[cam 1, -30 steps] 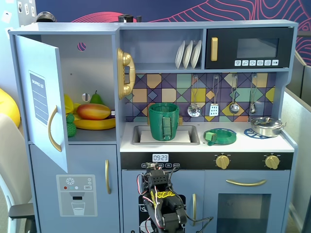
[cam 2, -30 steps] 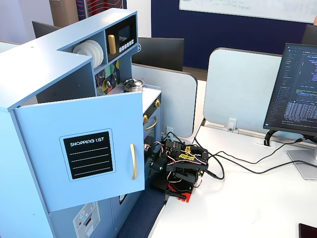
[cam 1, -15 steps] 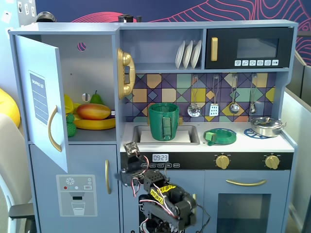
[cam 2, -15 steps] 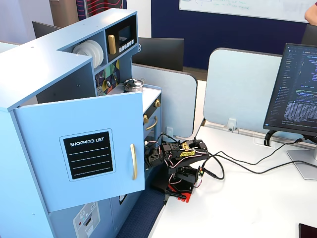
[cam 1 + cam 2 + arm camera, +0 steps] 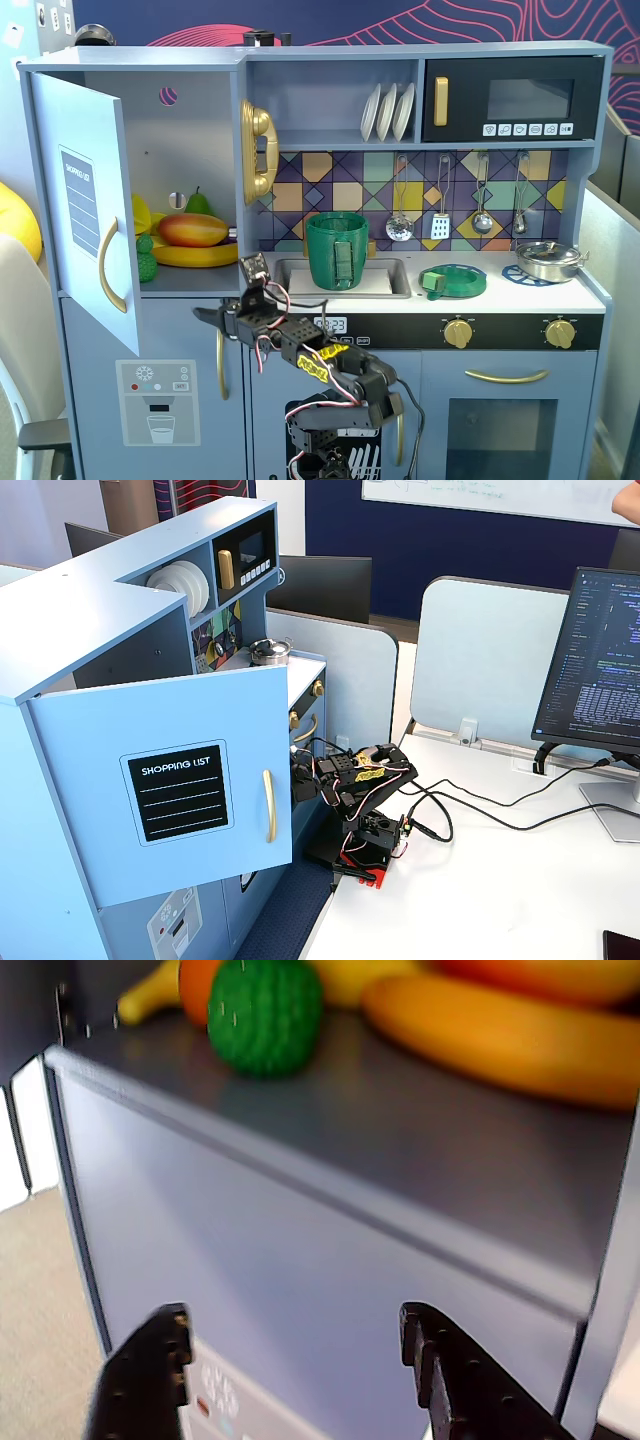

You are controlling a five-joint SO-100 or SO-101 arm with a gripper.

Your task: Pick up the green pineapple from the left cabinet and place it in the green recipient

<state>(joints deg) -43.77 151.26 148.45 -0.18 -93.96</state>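
Note:
The green pineapple [image 5: 148, 266] lies at the front left of the shelf in the open left cabinet [image 5: 195, 140], beside a banana [image 5: 196, 256] and a mango [image 5: 193, 230]. In the wrist view the pineapple [image 5: 265, 1015] sits on the shelf above my jaws, left of the banana [image 5: 520, 1045]. My gripper [image 5: 203, 314] is open and empty, just below the shelf edge, in front of the lower door. The wrist view shows the gripper [image 5: 295, 1345] with both black fingers wide apart. The green recipient [image 5: 337, 250] stands upright in the sink, to the right of the cabinet.
The cabinet door [image 5: 85, 200] stands swung open at the left; from the side the door [image 5: 200, 780] hides the shelf and part of my arm [image 5: 350, 780]. A flat green dish [image 5: 453, 281] and a metal pot [image 5: 548, 260] sit on the counter. A pear [image 5: 198, 203] stands behind the mango.

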